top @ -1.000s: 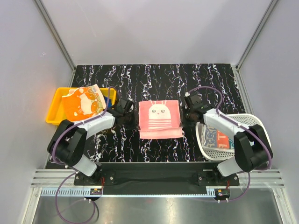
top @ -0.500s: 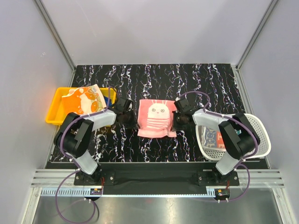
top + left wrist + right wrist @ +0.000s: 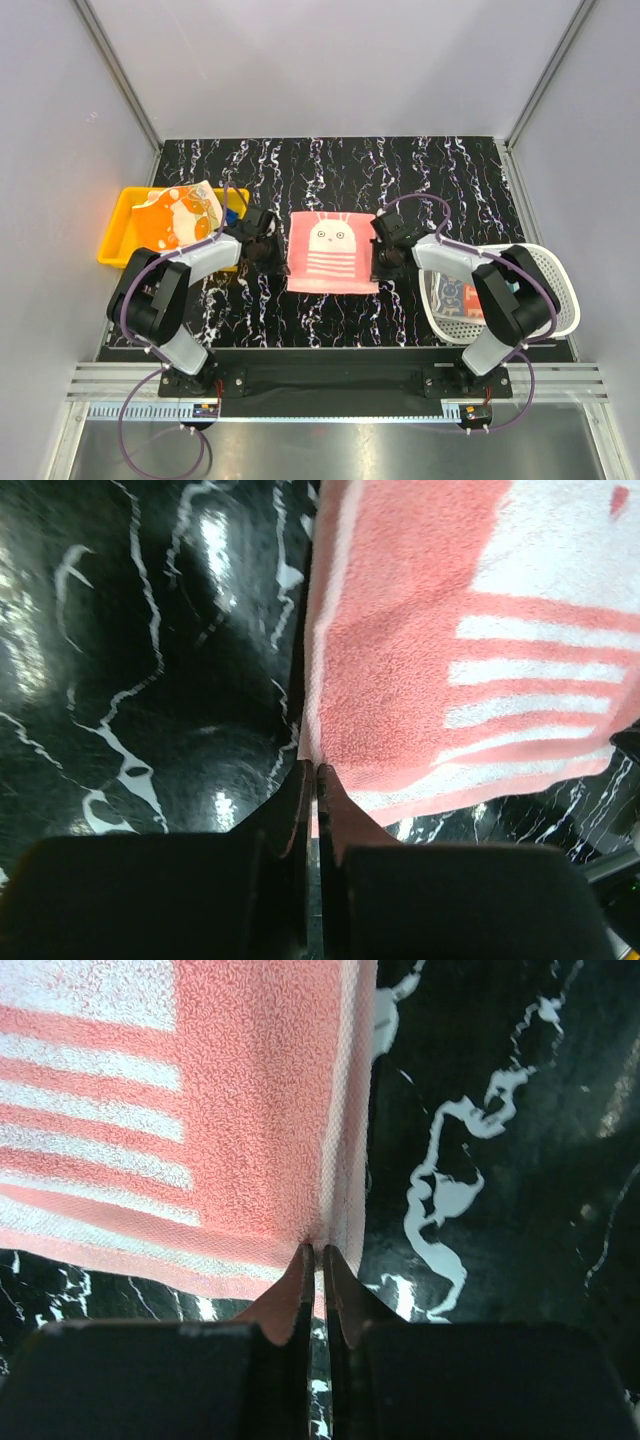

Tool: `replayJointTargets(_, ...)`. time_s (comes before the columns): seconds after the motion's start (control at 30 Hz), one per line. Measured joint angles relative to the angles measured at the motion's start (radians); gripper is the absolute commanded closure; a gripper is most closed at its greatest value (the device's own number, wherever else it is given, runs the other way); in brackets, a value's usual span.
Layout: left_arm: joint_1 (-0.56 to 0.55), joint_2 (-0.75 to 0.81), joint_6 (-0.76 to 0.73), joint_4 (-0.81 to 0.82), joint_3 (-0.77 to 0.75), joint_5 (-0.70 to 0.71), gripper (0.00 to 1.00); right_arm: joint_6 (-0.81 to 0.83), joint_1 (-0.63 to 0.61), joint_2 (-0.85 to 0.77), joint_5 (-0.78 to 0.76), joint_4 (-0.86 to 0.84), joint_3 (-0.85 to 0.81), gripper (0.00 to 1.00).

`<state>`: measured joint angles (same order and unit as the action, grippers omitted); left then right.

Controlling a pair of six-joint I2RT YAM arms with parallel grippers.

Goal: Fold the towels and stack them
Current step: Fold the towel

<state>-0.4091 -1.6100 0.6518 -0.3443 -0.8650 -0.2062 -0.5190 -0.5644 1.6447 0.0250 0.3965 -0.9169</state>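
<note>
Pink, the towel [image 3: 333, 250] is held at the middle of the desk [image 3: 330, 165], its left hem pinched by the left gripper [image 3: 312, 770], its right hem by the right gripper [image 3: 320, 1252], hems running near-to-far.

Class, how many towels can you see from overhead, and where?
3: a pink towel mid-table; an orange towel on the yellow tray; a printed towel in the white basket. Others may be hidden underneath.

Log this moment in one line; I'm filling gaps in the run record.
pink towel: lying on table | left gripper: shut on its left edge | right gripper: shut on its right edge
</note>
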Motion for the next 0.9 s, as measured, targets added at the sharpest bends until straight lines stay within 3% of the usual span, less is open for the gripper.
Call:
replayJointTargets(0.47,-0.024,0.06,-0.018,-0.081,-0.036,0.029,1.0,0.003,0.0,-0.042,-0.054,0.08,-0.031,1.0)
replayJointTargets(0.9,-0.025,0.181,-0.027,-0.108,-0.039,0.031,1.0,0.0,0.0,-0.189,-0.077,0.141,-0.05,1.0)
